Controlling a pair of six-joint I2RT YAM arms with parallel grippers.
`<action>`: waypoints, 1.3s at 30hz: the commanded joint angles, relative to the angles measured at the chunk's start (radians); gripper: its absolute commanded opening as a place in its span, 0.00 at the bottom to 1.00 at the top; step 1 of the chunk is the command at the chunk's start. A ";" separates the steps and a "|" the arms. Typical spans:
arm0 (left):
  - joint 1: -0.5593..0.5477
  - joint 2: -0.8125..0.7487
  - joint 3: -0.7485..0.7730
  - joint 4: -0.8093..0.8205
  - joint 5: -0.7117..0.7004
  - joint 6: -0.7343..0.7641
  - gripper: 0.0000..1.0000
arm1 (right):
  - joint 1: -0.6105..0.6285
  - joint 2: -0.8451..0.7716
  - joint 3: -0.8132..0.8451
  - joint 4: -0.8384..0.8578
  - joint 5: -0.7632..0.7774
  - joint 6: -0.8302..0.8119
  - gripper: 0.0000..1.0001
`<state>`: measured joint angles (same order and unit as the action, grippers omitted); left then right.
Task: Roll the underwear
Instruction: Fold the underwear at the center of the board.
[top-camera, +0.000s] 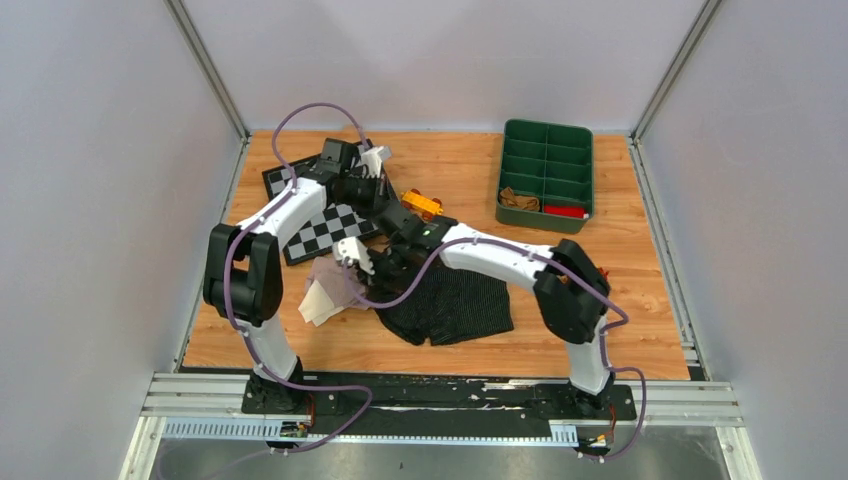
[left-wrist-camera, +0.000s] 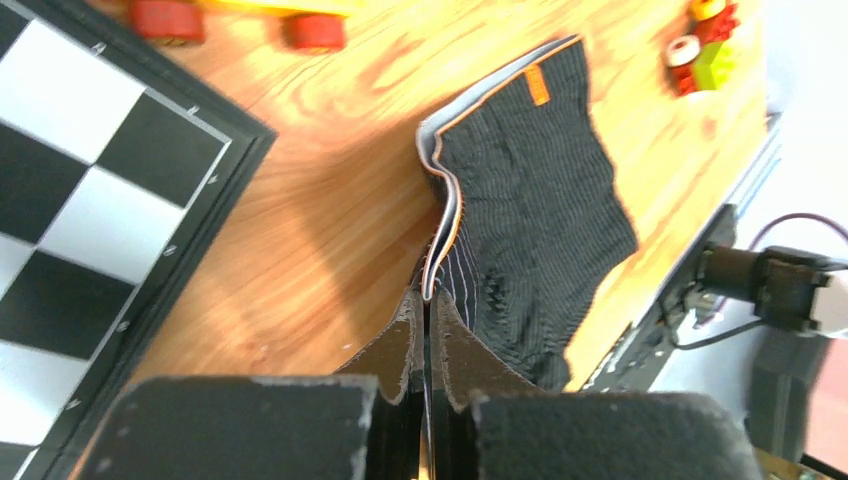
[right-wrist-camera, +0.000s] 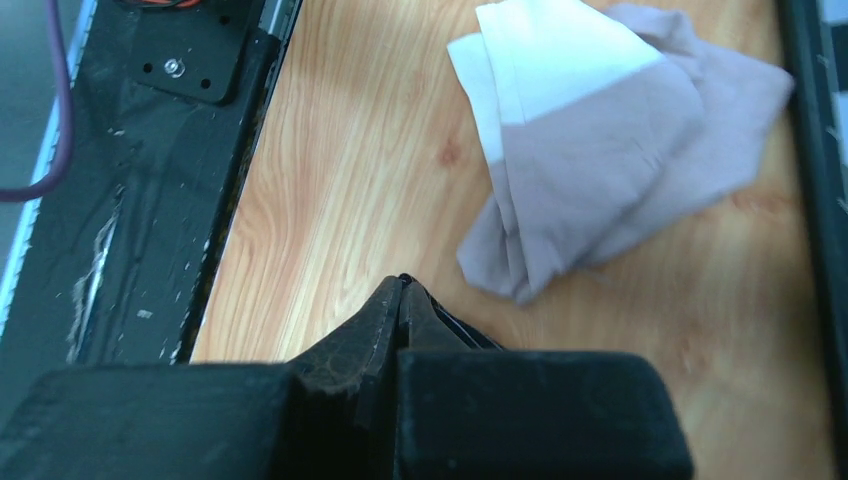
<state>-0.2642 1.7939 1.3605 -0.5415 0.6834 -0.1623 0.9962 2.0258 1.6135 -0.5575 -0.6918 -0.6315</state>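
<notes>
Black ribbed cloth underwear with a grey, orange-edged waistband lies near the middle of the light wooden table, mostly spread flat. Its far-left part is hidden under the right arm. The left gripper has its jaws pressed together on the waistband edge, which rises up to them. The right gripper also has its jaws pressed tight, with a thin sliver of dark cloth caught at the tips.

Just left of the black garment sits a crumpled pale pink-beige garment with a cream panel, apart from both grippers. Beyond it lies a black-and-white checkerboard mat, with a small orange toy vehicle beside it. At the far right stands a green plastic compartment tray. One of its near-left compartments holds a small tan-brown cloth bundle.
</notes>
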 joint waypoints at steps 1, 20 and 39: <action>-0.047 -0.041 0.040 0.128 0.070 -0.182 0.00 | -0.070 -0.193 -0.099 0.038 -0.045 0.031 0.00; -0.284 0.233 0.328 0.104 -0.158 -0.265 0.00 | -0.304 -0.489 -0.475 0.014 -0.056 -0.038 0.00; -0.326 0.166 0.264 0.007 -0.235 -0.193 0.00 | -0.463 -0.672 -0.621 -0.159 -0.138 -0.101 0.00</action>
<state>-0.5880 2.0212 1.6230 -0.5266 0.4789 -0.3683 0.5652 1.4330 1.0328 -0.6277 -0.7750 -0.6472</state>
